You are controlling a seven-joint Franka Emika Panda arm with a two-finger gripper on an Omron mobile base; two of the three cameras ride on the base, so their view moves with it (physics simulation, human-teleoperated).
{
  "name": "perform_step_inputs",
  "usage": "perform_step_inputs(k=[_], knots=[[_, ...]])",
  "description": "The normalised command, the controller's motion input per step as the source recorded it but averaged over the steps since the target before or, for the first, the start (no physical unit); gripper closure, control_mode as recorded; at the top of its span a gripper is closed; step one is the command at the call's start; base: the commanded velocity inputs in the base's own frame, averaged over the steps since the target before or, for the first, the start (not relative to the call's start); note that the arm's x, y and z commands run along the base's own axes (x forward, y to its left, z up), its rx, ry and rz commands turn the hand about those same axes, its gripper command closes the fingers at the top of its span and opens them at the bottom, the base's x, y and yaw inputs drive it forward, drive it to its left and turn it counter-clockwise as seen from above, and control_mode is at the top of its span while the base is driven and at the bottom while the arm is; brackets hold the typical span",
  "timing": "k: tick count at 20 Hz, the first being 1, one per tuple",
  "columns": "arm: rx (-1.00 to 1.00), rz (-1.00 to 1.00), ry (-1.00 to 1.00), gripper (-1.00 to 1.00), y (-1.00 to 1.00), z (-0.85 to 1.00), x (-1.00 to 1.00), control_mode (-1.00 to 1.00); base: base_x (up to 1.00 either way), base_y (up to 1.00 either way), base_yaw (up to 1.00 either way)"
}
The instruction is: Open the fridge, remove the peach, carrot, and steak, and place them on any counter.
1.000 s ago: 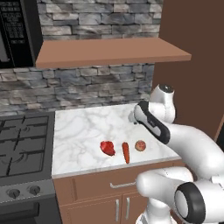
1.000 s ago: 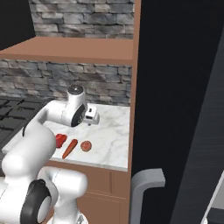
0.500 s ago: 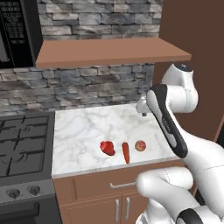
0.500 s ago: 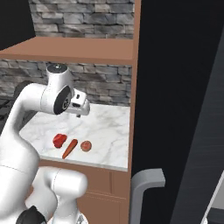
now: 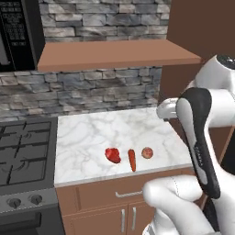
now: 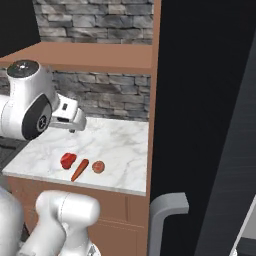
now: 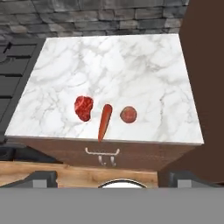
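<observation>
My fingers (image 7: 112, 177) stand wide apart with nothing between them; their two dark tips rise at the bottom corners of the hand view, raised well above the white grey-veined marble bench (image 7: 144, 65) (image 5: 92, 133) (image 6: 120, 145) and looking down on it.

Ahead of my fingers, near the bench's front edge, three things lie in a row. The small glossy red lumpy steak (image 7: 83, 108) (image 5: 113, 155) (image 6: 68, 160) sits toward my left fingertip's side. The slim orange-red tapered carrot (image 7: 104, 122) (image 5: 132, 159) (image 6: 79, 170) lies just beside it in the middle, roughly in line with the gap between my fingers, its thin end pointing toward the bench edge. The small round pinkish-orange peach (image 7: 128, 114) (image 5: 147, 153) (image 6: 98, 167) rests just beside the carrot, toward my right fingertip's side. None of the three touches another.

The tall near-black fridge (image 6: 200, 110) stands beyond the brown wooden panel at the bench's right end, its grey bar handle (image 6: 165, 215) low in the right base view. The black gas stove (image 5: 23, 151) adjoins the bench's left end.
</observation>
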Motion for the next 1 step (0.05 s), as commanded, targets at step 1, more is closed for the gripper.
perform_step_inputs(k=[1], knots=[[-0.03, 0.0, -0.1, -1.0, 0.22, -0.01, -0.74, -1.0, 0.0, 0.0, 0.0]])
